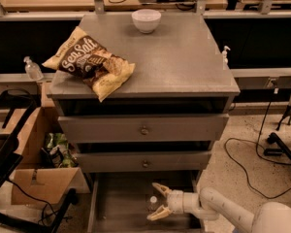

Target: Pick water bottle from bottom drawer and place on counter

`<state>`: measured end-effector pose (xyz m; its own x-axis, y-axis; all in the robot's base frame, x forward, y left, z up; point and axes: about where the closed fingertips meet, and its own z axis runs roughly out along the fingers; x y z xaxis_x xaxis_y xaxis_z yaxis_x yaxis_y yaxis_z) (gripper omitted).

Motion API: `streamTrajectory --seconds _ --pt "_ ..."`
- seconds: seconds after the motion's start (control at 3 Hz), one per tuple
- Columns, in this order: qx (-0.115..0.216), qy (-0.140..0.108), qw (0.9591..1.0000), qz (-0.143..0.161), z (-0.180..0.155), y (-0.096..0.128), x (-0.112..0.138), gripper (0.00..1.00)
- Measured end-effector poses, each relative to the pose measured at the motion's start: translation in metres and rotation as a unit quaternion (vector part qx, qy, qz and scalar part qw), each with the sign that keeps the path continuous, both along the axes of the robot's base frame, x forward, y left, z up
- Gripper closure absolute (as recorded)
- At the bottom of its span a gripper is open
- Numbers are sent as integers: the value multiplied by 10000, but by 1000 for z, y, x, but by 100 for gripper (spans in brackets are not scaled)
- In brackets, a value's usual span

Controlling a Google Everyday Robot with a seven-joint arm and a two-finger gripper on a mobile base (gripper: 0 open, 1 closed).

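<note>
The bottom drawer (121, 208) is pulled out at the bottom of the view, its grey floor showing. The water bottle (153, 203) stands upright in it, small and clear with a white cap. My gripper (158, 201) reaches in from the right, low in the drawer. Its two pale fingers are spread open, one above and one below the bottle, and the bottle stands right at the gap between them. The counter (174, 57) is the grey slab on top of the drawer unit, well above the gripper.
A chip bag (89, 64) lies on the counter's left side and a white bowl (146, 20) at its back. Two closed drawer fronts (144, 129) sit above the open drawer. A cardboard box (43, 178) stands on the floor at left; cables (252, 164) trail at right.
</note>
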<state>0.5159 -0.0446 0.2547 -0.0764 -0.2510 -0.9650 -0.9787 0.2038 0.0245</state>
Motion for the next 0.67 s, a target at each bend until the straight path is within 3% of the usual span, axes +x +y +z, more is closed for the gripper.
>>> streamTrajectory --seconds 0.67 --pt "4 272 9989 386 -29 31 -17 66"
